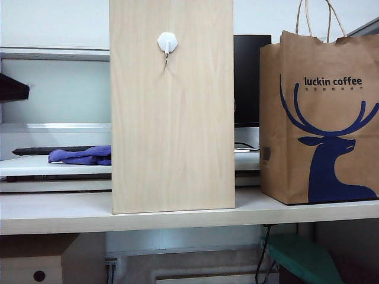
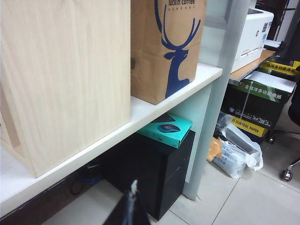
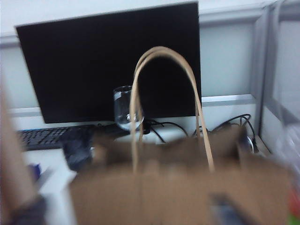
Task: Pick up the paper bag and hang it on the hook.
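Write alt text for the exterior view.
A brown paper bag with a blue deer logo stands on a pale shelf, right of a tall wooden board bearing an empty white hook. Only the left gripper's tip shows here.

Exterior view is looking evenly lit w/ soft, diffuse room light: the light-wood board (image 1: 172, 106) and paper bag (image 1: 320, 118) are showing sharp, the hook (image 1: 167, 42) is throwing a faint shadow down the board, and the space under the shelf is sitting dim. Left wrist view is staying bright and mostly crisp, though the dark shape at its lower edge is reading out of focus. Right wrist view is smearing badly: the bag's body is blurring to a brown mass, its handles (image 3: 164, 93) are staying clearer, and the monitor (image 3: 112, 65) is showing flat black w/o glare.
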`<state>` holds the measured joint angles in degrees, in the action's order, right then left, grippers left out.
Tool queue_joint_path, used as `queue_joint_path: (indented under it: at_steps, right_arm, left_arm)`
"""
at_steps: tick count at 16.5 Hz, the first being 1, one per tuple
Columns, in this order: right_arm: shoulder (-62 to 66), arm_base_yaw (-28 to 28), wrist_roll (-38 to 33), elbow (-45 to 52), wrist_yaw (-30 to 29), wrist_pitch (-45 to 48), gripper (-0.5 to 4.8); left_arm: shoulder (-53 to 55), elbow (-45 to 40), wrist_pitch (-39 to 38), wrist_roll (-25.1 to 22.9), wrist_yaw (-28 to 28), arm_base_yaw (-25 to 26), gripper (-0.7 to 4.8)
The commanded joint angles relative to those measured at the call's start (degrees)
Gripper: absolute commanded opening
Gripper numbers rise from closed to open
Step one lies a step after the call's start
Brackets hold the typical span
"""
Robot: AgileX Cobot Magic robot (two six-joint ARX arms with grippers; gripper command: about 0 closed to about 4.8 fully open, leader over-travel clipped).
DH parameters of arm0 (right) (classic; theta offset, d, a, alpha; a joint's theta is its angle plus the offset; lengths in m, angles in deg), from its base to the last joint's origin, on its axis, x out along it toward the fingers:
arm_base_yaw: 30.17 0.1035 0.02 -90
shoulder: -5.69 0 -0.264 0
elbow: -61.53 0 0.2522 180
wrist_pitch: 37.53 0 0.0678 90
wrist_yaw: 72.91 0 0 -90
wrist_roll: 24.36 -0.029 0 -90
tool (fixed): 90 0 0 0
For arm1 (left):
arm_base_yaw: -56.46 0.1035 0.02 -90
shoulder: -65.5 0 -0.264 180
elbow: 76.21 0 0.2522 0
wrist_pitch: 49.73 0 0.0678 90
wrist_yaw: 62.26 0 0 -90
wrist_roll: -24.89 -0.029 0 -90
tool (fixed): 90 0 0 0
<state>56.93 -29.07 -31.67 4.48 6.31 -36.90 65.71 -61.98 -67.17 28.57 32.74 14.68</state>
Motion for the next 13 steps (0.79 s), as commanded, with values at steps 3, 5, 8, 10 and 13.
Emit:
queue_joint_path:
  at_steps: [3, 5, 8, 10, 13]
  right_arm:
    - [18.1, 1.2, 4.7, -16.8, -4.4, 0.6, 4.5]
    - [23.9, 1.7, 4.7, -22.3, -4.5, -2.2, 4.5]
    - [28.3, 2.0, 4.7, -23.9, -4.4, -1.8, 4.39]
    - [30.5, 2.3, 4.8, -24.0, -4.0, 0.8, 4.17]
    - [32.5, 2.4, 4.8, -24.2, -4.4, 3.7, -0.17]
  left_arm:
    - [0.0, 0.1, 0.7, -0.2, 0.3, 0.5, -0.06]
    - [0.0, 0.1, 0.7, -0.2, 0.4, 3.7, -0.06]
    - [0.0, 0.1, 0.7, -0.2, 0.2, 9.0, -0.06]
    - [0.0, 0.1, 0.7, -0.2, 0.2, 10.6, -0.06]
    - [0.0, 0.1, 0.7, -0.2, 0.2, 10.8, -0.06]
